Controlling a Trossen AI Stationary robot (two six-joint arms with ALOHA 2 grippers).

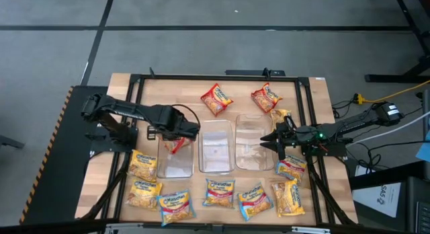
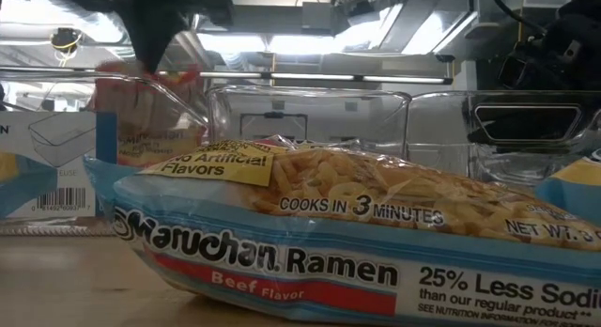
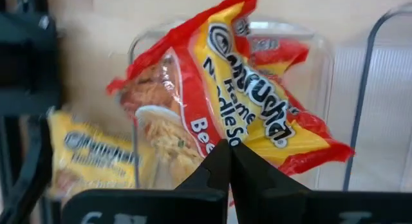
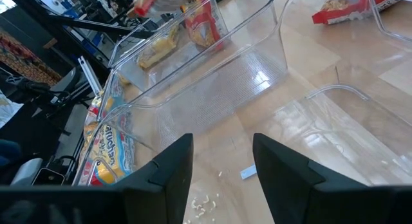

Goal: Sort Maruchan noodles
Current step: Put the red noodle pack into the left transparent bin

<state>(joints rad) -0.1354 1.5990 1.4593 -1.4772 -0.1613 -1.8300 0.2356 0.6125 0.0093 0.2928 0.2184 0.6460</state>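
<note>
1. The left gripper [image 1: 180,134] hangs over the leftmost clear bin [image 1: 176,168], its fingers pinched shut on the edge of a red beef-flavor Maruchan packet [image 3: 238,102].
2. That packet dangles just past the fingertips [image 3: 222,163], crumpled and tilted, above the bin's open mouth.
3. The right gripper [image 1: 274,141] sits over the rightmost clear bin [image 1: 254,157] with its two fingers [image 4: 170,169] spread apart and nothing between them.
4. Between the two grippers stands the middle bin [image 1: 216,148], which looks bare inside.
5. Beyond the right gripper, toward the far edge of the table [image 1: 121,86], two red packets [image 1: 216,99] lie loose on the wood.
6. Just beside the right gripper, on the near side, rests a blue-edged packet [image 1: 291,168].
7. A row of yellow and blue packets [image 1: 218,193] runs along the near edge, below both grippers.
8. Close to the low camera lies a blue reduced-sodium beef ramen packet [image 2: 357,242], flat on the table.
</note>
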